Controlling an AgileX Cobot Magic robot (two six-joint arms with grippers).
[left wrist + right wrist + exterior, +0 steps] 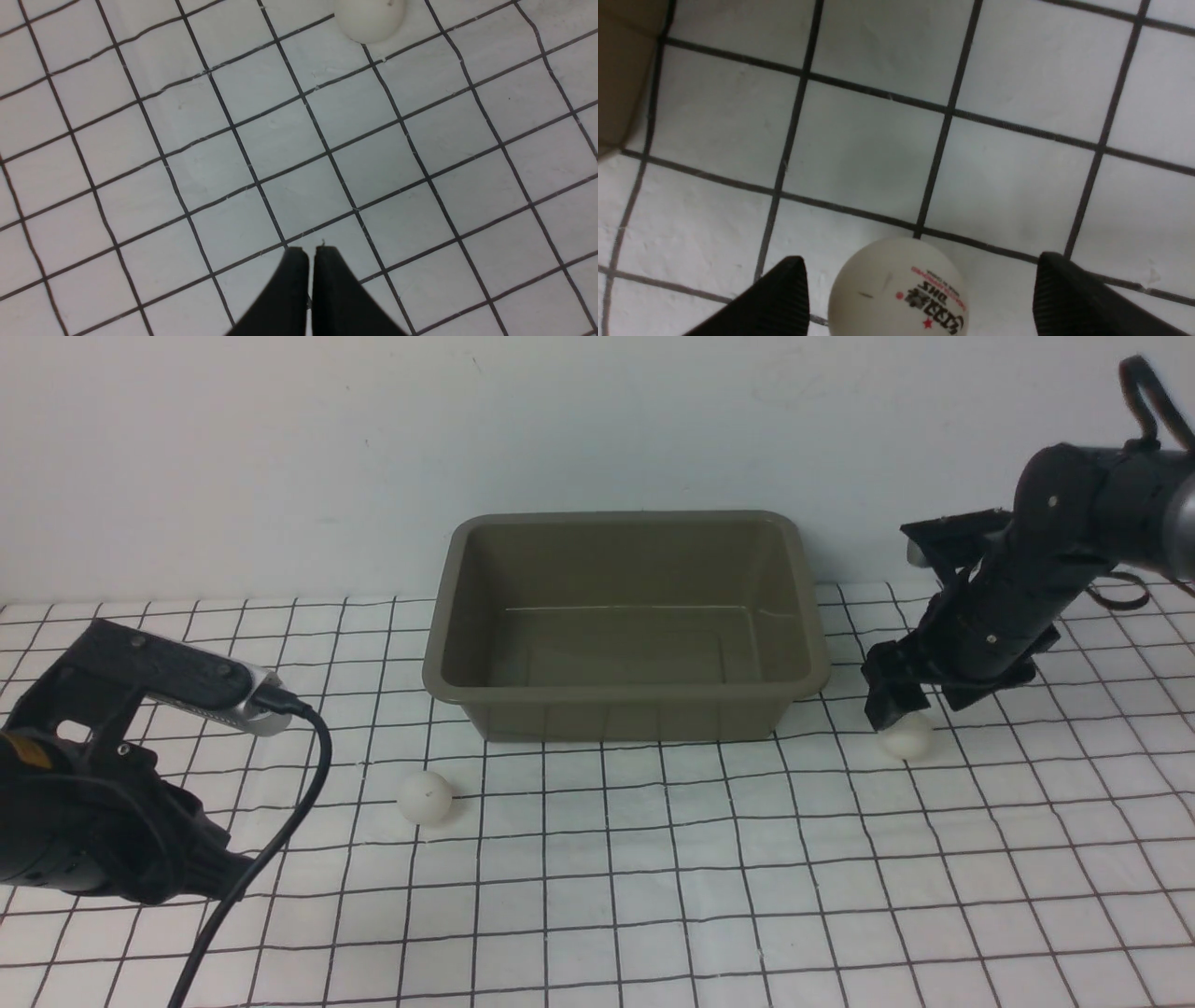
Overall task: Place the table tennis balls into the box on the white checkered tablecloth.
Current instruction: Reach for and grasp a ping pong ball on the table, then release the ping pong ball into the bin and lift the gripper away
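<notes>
The box (625,714) holds nothing yet. Both balls lie on the tablecloth (653,896) in front of it. The logo ball (906,737) is off its right corner, between the fingers of my spread right claw (920,266). The other ball (425,796) is off its left corner, ahead of my left claw (310,254), which is pressed together. I judge only the flared rim needs clearing.

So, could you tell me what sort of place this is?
Likely a robot test bench: a white checkered tablecloth against a bare wall, with an olive-green box and two table tennis balls set out.
</notes>
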